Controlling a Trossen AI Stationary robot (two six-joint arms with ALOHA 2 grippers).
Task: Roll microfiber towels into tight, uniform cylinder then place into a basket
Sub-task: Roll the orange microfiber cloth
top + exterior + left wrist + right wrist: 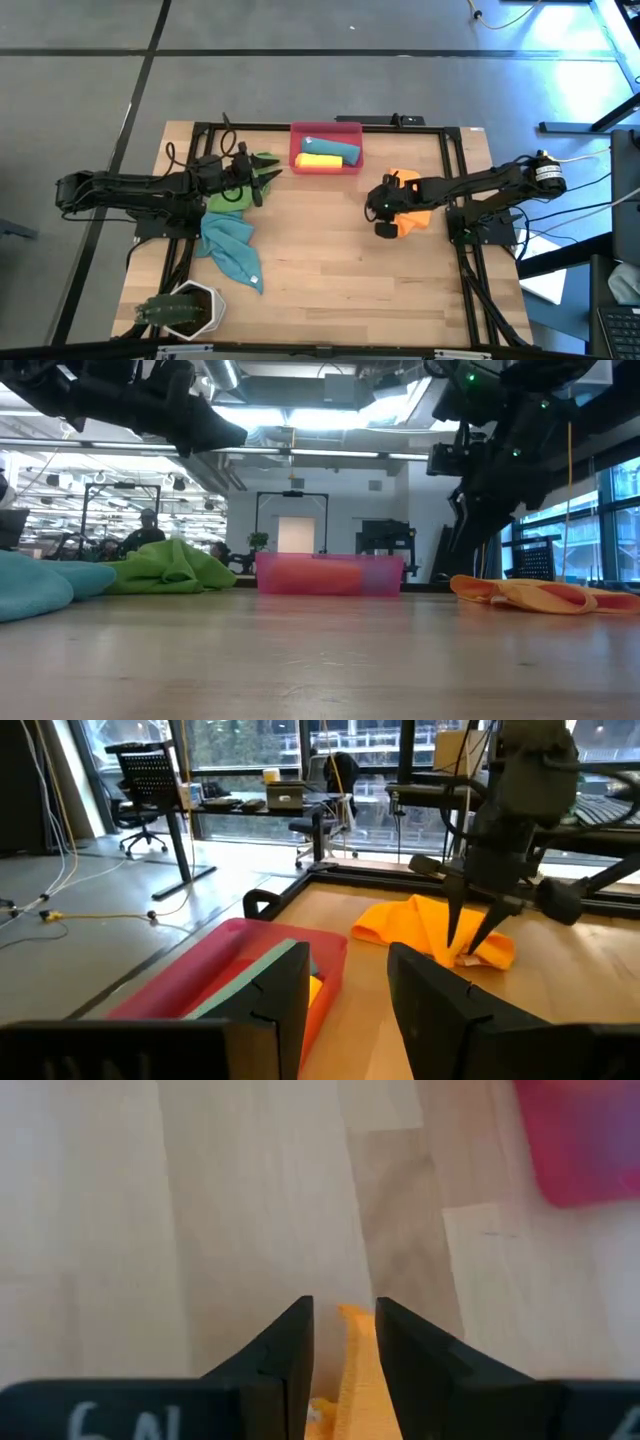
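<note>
Down at the front edge of the counter (330, 270) sits a white hexagonal pot (192, 306) with a green plant, off on the left corner. Just behind it a teal-blue towel (232, 250) sprawls crumpled on the wood, and touching its far end lies the green towel (232, 195), bunched into a soft heap. Over that green heap hovers the left gripper (262, 172), up off the counter and carrying nothing, its two fingers (280, 995) standing parted with clear space between them. It points across toward the basket.

Over to the right side now, the orange towel (415, 212) lies loosely spread on the counter, well apart from the green one. Right gripper (378, 212) is down at its near-left edge, pointing at the wood; in the wrist view a raised fold of orange cloth stands between its fingers (285, 1355), which sit close on either side of it, but it is not yet grasping the orange towel. From the level view, that cloth lies mostly flat on the counter, with the arm coming down over its left end.

Farther back, at the middle of the far edge, stands the red-pink basket (300, 130). Inside it lie two rolled cloths side by side: a yellow towel (318, 161) nearer, and a second teal-blue roll (330, 147) behind it. Beyond the counter, the room shows desks and office chairs (150, 780) by the windows.
</note>
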